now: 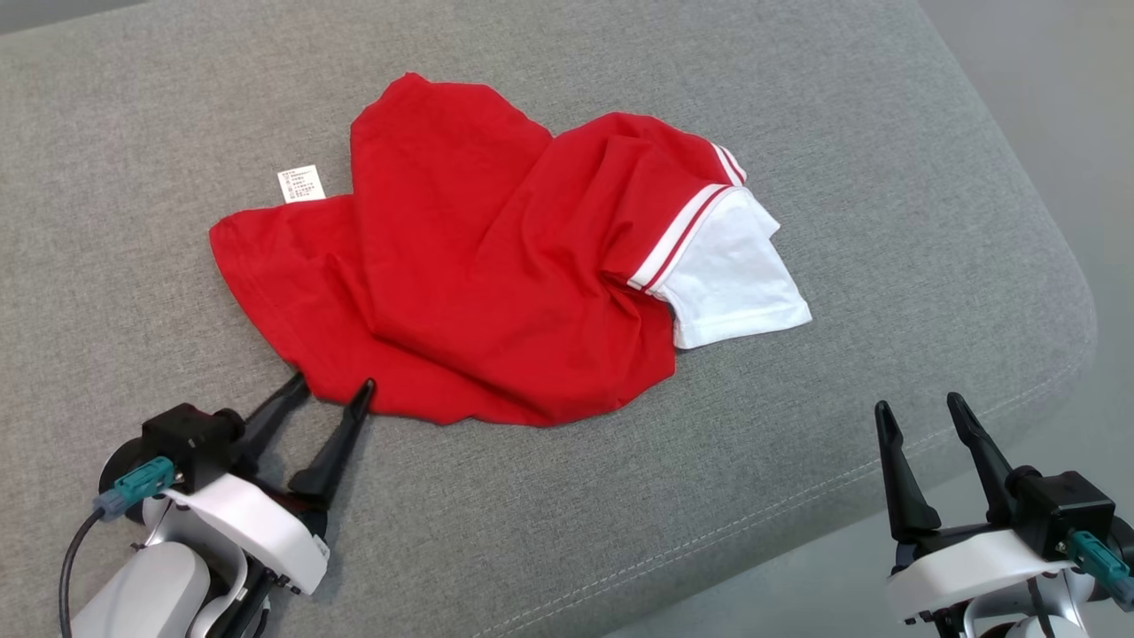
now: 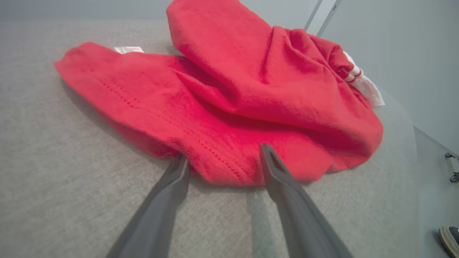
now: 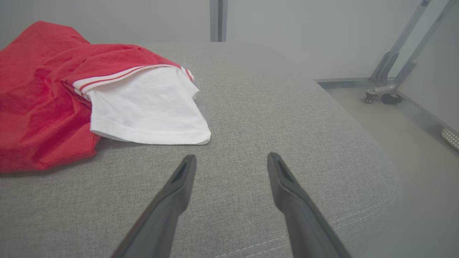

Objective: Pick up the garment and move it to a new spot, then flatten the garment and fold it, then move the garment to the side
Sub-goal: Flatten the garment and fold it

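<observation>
Covering most of the head view, a grey fabric-covered worktop [image 1: 567, 514] with a rounded, stitched front corner carried everything else. On it, toward the middle and left, lay the garment [image 1: 461, 283], a red shirt, crumpled and partly doubled over itself, with one flap of the body folded across the rest. Its near hem ran along the lower left, and its far edge reached up toward the back of the worktop. At the garment's right end a white sleeve [image 1: 735, 275] stuck out flat onto the grey cloth, joined to the red by a band of white and red stripes [image 1: 678, 237].

The left pincer [image 1: 330, 385] sat low at the near-left hem, its two dark fingers spread wide. In the left wrist view the hem bulged between the fingertips, one tip at the edge of the cloth and the other against the red fabric; the fingers had not closed on it.

The right pincer [image 1: 920, 406] stood by the front right corner of the worktop, also spread wide and holding nothing, well apart from the garment; the right wrist view placed the white sleeve ahead and to one side of its fingers.

A small white care label [image 1: 301, 184] with printed text stuck out over the grey from the garment's far-left edge. A shoe [image 2: 450, 240] showed on the floor at the corner of the left wrist view.
</observation>
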You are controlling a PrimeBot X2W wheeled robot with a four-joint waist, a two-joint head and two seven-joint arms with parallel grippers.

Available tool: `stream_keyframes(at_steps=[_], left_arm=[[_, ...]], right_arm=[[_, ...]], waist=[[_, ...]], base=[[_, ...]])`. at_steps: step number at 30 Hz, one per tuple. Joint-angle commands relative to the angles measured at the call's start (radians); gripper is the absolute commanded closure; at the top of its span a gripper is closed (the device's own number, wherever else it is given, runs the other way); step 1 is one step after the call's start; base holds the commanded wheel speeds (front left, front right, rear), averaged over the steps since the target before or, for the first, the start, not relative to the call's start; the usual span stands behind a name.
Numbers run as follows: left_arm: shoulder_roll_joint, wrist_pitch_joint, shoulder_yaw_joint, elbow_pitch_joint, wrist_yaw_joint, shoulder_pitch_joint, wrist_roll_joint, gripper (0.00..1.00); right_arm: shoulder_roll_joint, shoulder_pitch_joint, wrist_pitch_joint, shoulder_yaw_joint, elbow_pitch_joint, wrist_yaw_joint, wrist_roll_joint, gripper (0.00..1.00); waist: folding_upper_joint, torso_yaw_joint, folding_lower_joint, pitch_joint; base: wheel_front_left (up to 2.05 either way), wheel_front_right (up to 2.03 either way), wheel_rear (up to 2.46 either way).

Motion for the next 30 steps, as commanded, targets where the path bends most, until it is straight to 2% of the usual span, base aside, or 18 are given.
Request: stream_keyframes(at_steps=[1, 5, 11, 15, 20, 21, 22, 27, 30], left_arm=[[0.031, 0.003, 0.027, -0.01, 0.007, -0.042, 0.001, 1.0], [0.043, -0.016, 0.053, -0.012, 0.01, -0.067, 0.018, 1.0], [0.087, -0.034, 0.224, -0.072, 0.009, -0.114, 0.028, 1.0], [0.116, -0.034, 0.297, -0.073, -0.001, -0.126, 0.025, 1.0], [0.174, -0.034, 0.322, 0.002, -0.017, -0.15, 0.034, 1.0], [0.185, -0.034, 0.316, 0.024, -0.019, -0.157, 0.041, 0.87], [0.193, -0.034, 0.311, 0.05, -0.021, -0.164, 0.045, 0.0], [0.194, -0.034, 0.283, 0.156, -0.026, -0.195, 0.059, 0.0], [0.176, -0.034, 0.263, 0.175, -0.028, -0.197, 0.085, 0.0]], right_arm=[[-0.014, 0.0, -0.019, 0.023, -0.018, 0.003, 0.005, 0.0], [-0.014, -0.006, -0.026, 0.017, -0.011, 0.003, 0.004, 0.0], [-0.014, -0.022, -0.026, 0.016, 0.003, 0.003, 0.005, 0.0], [-0.014, -0.036, -0.024, 0.02, 0.021, 0.003, 0.004, 0.0], [-0.014, -0.068, -0.022, 0.041, 0.054, 0.003, 0.003, 0.0], [-0.014, -0.074, -0.02, 0.049, 0.058, 0.003, 0.002, 0.0], [-0.014, -0.08, -0.018, 0.058, 0.062, 0.003, 0.001, 0.0], [-0.014, -0.091, -0.012, 0.087, 0.057, 0.003, -0.007, 0.0], [-0.014, -0.1, -0.011, 0.143, 0.033, 0.003, -0.024, 0.0]], waist=[[0.0, -0.001, 0.0, -0.004], [0.0, 0.009, 0.0, -0.013], [0.0, 0.059, 0.0, -0.024], [0.0, 0.09, 0.0, -0.029], [0.0, 0.12, 0.0, -0.032], [0.0, 0.122, 0.0, -0.031], [0.0, 0.122, 0.0, -0.029], [0.0, 0.137, 0.0, -0.029], [0.0, 0.168, 0.0, -0.034]], base=[[0.0, 0.0, 0.0], [0.0, 0.0, 0.0], [0.0, 0.0, 0.0], [0.0, 0.0, 0.0], [0.0, 0.0, 0.0], [0.0, 0.0, 0.0], [0.0, 0.0, 0.0], [0.0, 0.0, 0.0], [0.0, 0.0, 0.0]])
